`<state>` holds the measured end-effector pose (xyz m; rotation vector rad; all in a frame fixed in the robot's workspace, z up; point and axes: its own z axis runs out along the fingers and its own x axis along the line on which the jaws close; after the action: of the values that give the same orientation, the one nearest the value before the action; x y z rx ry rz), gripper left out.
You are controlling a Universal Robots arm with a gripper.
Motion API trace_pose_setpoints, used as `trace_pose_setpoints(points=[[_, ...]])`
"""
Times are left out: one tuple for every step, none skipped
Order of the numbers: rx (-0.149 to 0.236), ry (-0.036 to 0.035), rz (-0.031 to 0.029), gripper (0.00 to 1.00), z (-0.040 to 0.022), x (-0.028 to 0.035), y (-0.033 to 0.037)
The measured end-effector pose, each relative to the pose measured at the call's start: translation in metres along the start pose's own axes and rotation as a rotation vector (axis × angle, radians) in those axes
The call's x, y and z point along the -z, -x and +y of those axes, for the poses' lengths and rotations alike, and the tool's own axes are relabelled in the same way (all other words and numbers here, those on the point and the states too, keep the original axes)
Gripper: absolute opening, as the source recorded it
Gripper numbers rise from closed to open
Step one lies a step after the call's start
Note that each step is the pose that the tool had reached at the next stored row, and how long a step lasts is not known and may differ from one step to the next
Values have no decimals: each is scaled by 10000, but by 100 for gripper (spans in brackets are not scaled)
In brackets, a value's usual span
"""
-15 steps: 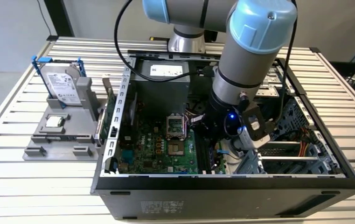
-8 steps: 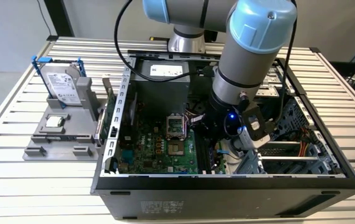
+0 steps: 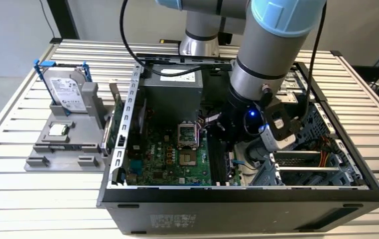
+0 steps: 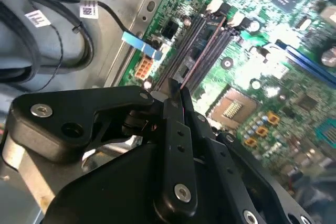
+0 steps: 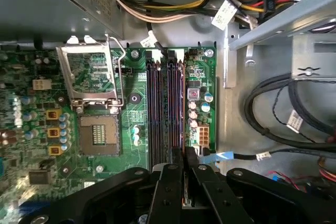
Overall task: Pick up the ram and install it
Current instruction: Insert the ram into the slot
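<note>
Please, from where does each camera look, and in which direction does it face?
Exterior view: off the arm, high up, looking down into the open computer case; the arm reaches in.
First wrist view: at the wrist, facing straight onto the memory slots; the gripper shows.
Second wrist view: at the wrist, slanted across those slots; gripper again.
Both wrist views share gripper and slots.

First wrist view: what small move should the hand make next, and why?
Probably ease straight down: the hand looks shut on the ram, held edge-on over the empty memory slots, roughly in line with one but not seated.
</note>
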<state>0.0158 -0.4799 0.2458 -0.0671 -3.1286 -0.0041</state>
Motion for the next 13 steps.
trace_pose_setpoints(points=[[1, -20, 1, 0, 0, 31, 0], [1, -39, 2, 0, 0, 58, 0], [0, -172, 24, 0, 1, 91, 0], [-3, -309, 42, 0, 0, 93, -1], [-4, -488, 61, 0, 0, 93, -1], [-6, -668, 78, 0, 0, 92, -1], [-7, -857, 95, 0, 0, 93, -1], [-8, -1037, 113, 0, 0, 92, 0], [-9, -1225, 132, 0, 1, 93, 2], [-13, -1405, 138, 0, 7, 93, 4], [-19, -1577, 131, 0, 17, 92, 4], [-21, -1705, 126, 0, 31, 88, 4], [-23, -1799, 121, 0, 55, 80, 4]])
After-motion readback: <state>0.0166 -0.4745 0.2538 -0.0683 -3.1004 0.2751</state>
